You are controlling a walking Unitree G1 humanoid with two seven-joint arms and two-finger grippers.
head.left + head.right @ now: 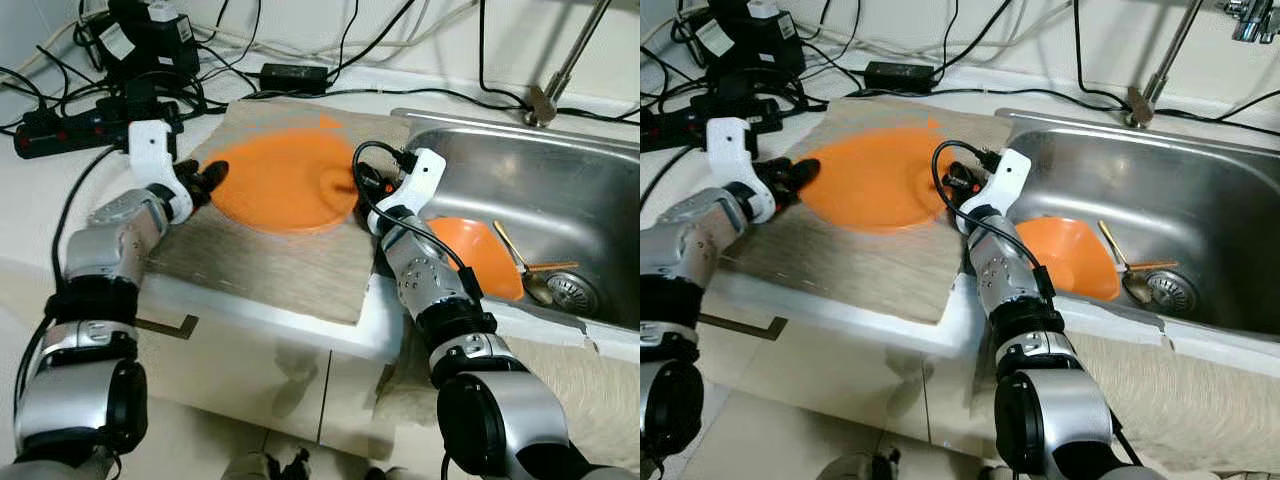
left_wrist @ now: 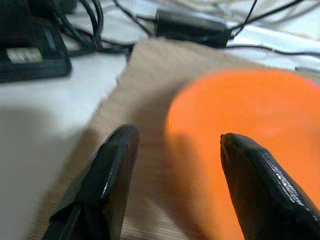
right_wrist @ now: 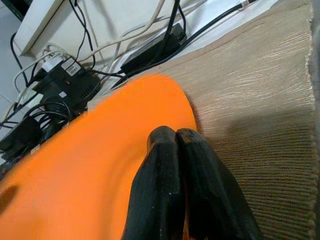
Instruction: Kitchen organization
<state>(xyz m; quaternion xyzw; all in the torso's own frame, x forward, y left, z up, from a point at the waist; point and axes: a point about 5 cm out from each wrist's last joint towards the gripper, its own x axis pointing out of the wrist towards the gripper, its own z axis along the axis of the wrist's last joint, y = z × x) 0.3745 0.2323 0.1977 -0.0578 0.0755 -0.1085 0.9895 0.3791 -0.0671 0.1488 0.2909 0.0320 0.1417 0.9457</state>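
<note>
On white counter point(image 1: 40, 215), beige mat point(image 1: 290, 265) beside steel sink point(image 1: 560, 180), cables point(image 1: 60, 110) behind.

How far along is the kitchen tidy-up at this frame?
Early to midway. Done: an orange plate lies on the beige mat. In hand: the left gripper, open, sits at the plate's edge; the right gripper, shut, rests over its other side. Left: the orange bowl and spoon remain in the sink.

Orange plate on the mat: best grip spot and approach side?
Grip the orange plate by its thin rim, coming in low from the side; it lies flat on the mat, so a top grip fails. The left pincer, open, already faces the left edge, probably the easiest spot.
</note>
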